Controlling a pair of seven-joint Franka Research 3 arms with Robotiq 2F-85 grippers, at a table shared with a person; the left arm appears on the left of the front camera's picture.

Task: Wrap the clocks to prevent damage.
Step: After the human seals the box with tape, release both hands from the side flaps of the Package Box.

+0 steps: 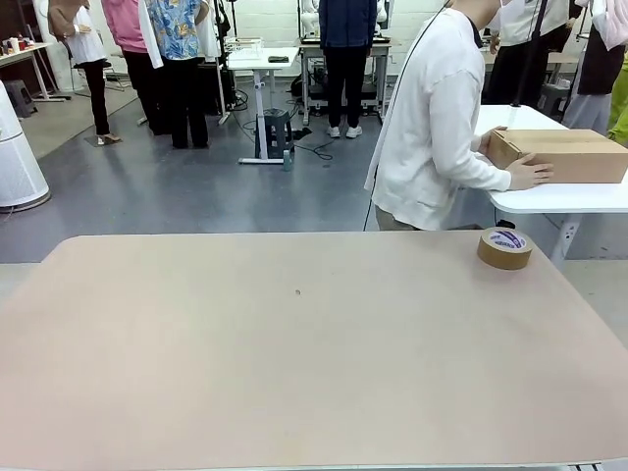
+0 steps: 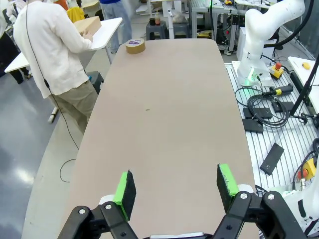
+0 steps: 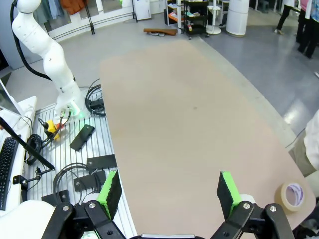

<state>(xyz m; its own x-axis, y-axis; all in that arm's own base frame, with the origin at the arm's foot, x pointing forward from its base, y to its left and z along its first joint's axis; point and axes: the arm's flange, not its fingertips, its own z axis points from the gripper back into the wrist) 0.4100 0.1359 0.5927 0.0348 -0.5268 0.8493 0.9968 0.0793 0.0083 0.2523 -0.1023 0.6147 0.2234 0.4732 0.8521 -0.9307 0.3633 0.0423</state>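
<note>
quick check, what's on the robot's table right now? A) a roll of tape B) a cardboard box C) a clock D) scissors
A: a roll of tape lies near the far right corner of the table; the cardboard box sits on a separate white table under the person's hand.

the surface (image 1: pixel 294 353) looks matt, smooth, pale tan. the tape (image 1: pixel 504 248) is brown paper-like with a glossy core label. the box (image 1: pixel 559 155) is plain matt cardboard.
</note>
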